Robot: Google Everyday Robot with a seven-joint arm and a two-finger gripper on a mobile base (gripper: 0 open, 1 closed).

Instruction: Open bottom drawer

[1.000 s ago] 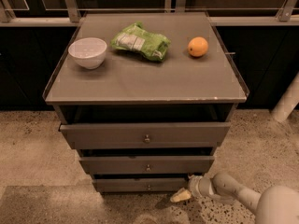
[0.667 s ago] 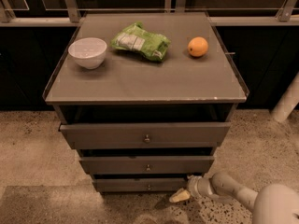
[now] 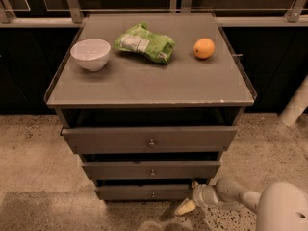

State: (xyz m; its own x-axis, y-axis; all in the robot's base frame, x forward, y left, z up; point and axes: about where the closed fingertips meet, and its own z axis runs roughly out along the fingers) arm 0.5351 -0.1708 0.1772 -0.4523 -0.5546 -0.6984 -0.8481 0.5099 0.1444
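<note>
The bottom drawer (image 3: pixel 144 192) is the lowest, narrowest grey-brown front of the cabinet, with a small round knob (image 3: pixel 153 195). It stands a little forward, like the two drawers above it. My gripper (image 3: pixel 188 202) is low at the drawer's right end, just above the floor, on a white arm that comes in from the lower right. One pale fingertip (image 3: pixel 185 207) points down and left toward the floor. The gripper is right of the knob, not on it.
On the cabinet top (image 3: pixel 149 83) sit a white bowl (image 3: pixel 90 54), a green bag (image 3: pixel 145 43) and an orange (image 3: pixel 204 48). The top drawer (image 3: pixel 149 138) and middle drawer (image 3: pixel 151 169) also stand slightly out. A white post (image 3: pixel 294 105) rises at right. Speckled floor surrounds the cabinet.
</note>
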